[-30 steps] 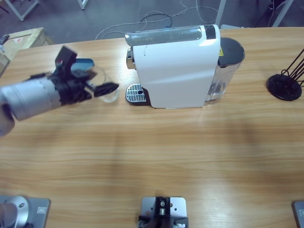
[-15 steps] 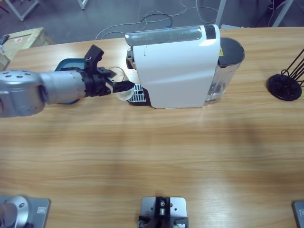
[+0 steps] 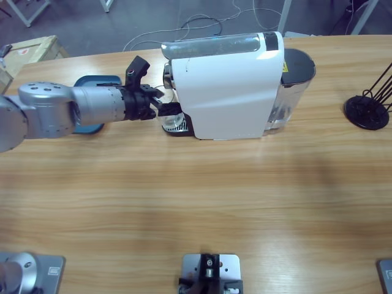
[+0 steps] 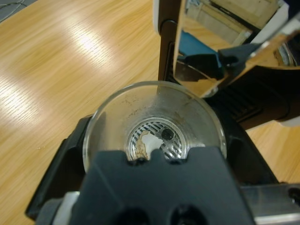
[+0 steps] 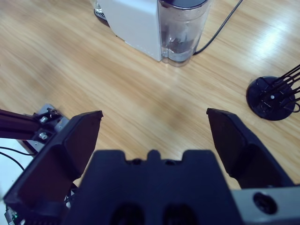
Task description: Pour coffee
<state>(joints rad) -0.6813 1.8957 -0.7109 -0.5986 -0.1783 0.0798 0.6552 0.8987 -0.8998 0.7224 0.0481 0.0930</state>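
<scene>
A small clear glass cup (image 4: pixel 154 110) sits between the jaws of my left gripper (image 4: pixel 157 129), which is shut on it. Through its bottom I see the drip tray's metal grate (image 4: pixel 161 137). Inside the cup only thin tan-brown coffee traces (image 4: pixel 140 101) cling to the wall and base. In the high view the left gripper (image 3: pixel 164 105) holds the cup (image 3: pixel 174 121) over the drip tray of the white coffee machine (image 3: pixel 226 86), under its spout (image 4: pixel 206 61). My right gripper (image 5: pixel 154 117) hangs open and empty above the table, out of the high view.
The machine's water tank (image 3: pixel 295 86) stands at its right end. A blue tray (image 3: pixel 95 82) lies behind the left arm. A black wire stand (image 3: pixel 367 110) sits at the far right. A cable (image 5: pixel 220 28) runs from the machine.
The left arm has swung right with the cup, from the open table left of the machine to the drip tray under the spout.
</scene>
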